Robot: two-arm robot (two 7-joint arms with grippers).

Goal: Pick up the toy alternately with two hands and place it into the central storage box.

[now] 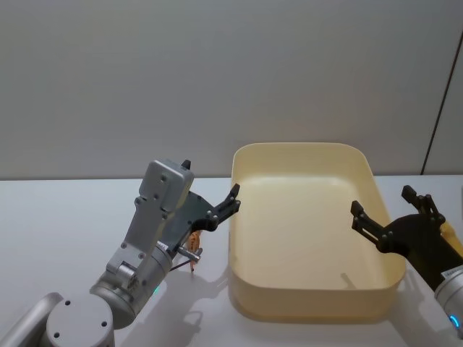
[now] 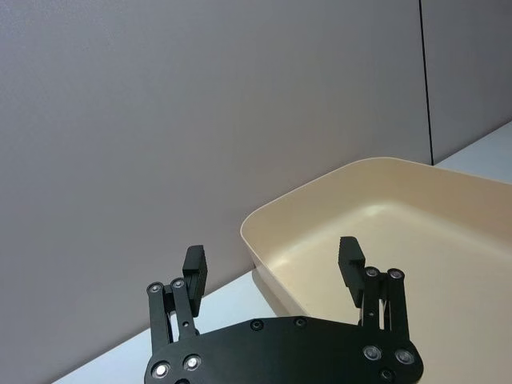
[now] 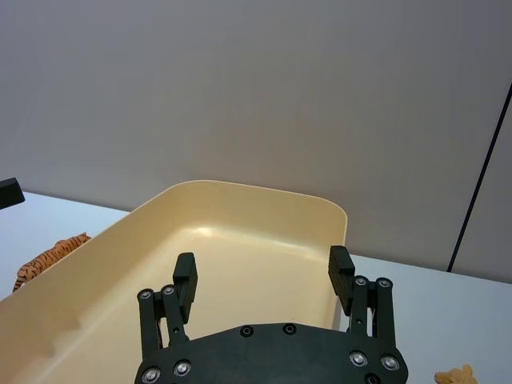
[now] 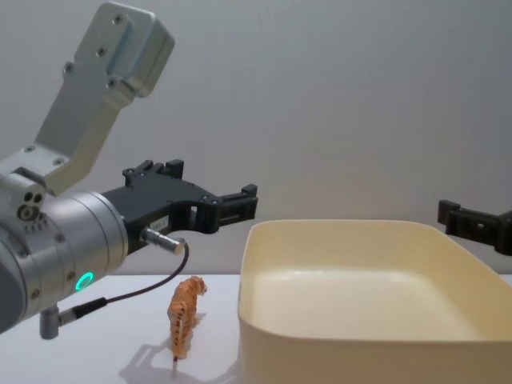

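A small orange striped toy tiger stands on the white table just left of the central storage box, partly hidden behind my left arm in the head view; the right wrist view catches it past the box's wall. The cream-yellow storage box has nothing inside. My left gripper hovers open above the tiger, pointing toward the box's left rim. My right gripper hangs open over the box's right rim. Nothing is between either pair of fingers.
A second small orange toy lies on the table to the right of the box. The white table runs back to a grey wall. The left arm's cable hangs near the tiger.
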